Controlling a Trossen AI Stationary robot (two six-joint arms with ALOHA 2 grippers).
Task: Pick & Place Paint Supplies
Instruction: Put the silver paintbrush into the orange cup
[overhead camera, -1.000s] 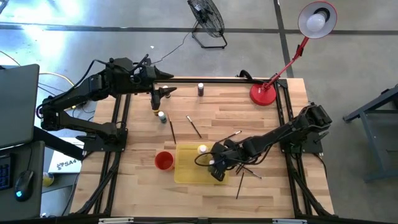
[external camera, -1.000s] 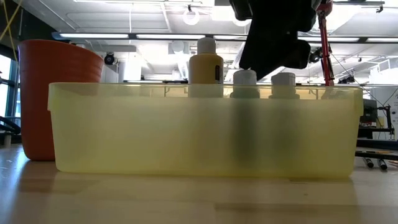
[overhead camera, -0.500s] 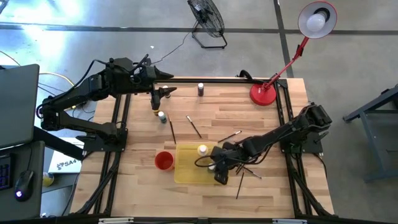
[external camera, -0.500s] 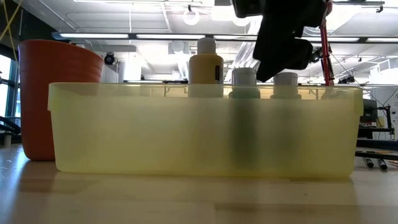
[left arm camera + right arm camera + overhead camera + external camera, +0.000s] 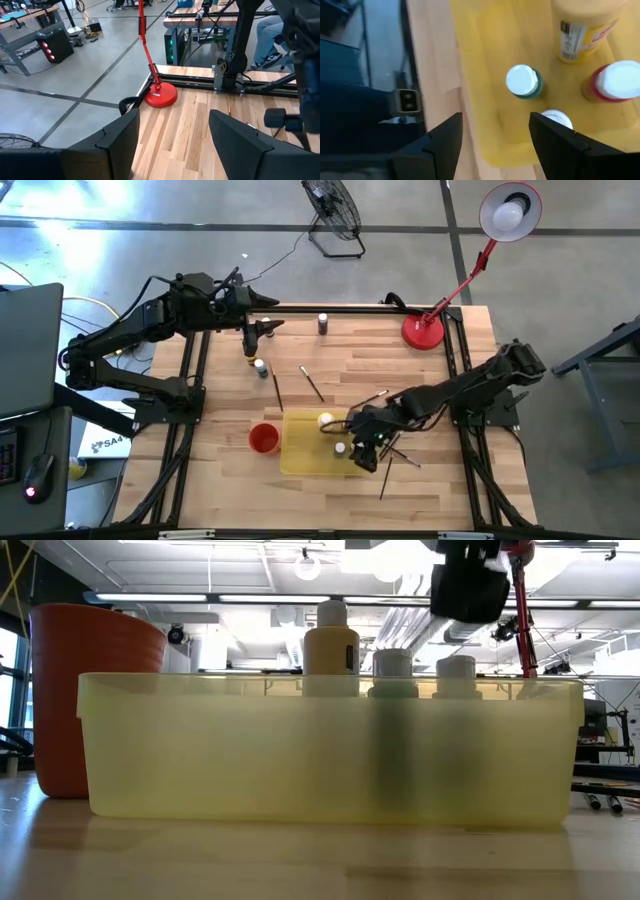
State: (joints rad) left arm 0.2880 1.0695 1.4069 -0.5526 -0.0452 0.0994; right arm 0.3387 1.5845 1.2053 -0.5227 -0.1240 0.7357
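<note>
Hovering with its fingers spread and empty, the right hand is hanging above the yellow tray, where four paint bottles are standing upright, collected. The left hand, also open, is waiting above two bottles at the counter's far-left edge, probably the next pick.

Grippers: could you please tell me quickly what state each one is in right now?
Left gripper: open, holding nothing, at the table's far left.
Right gripper: open, holding nothing, above the yellow tray.
</note>
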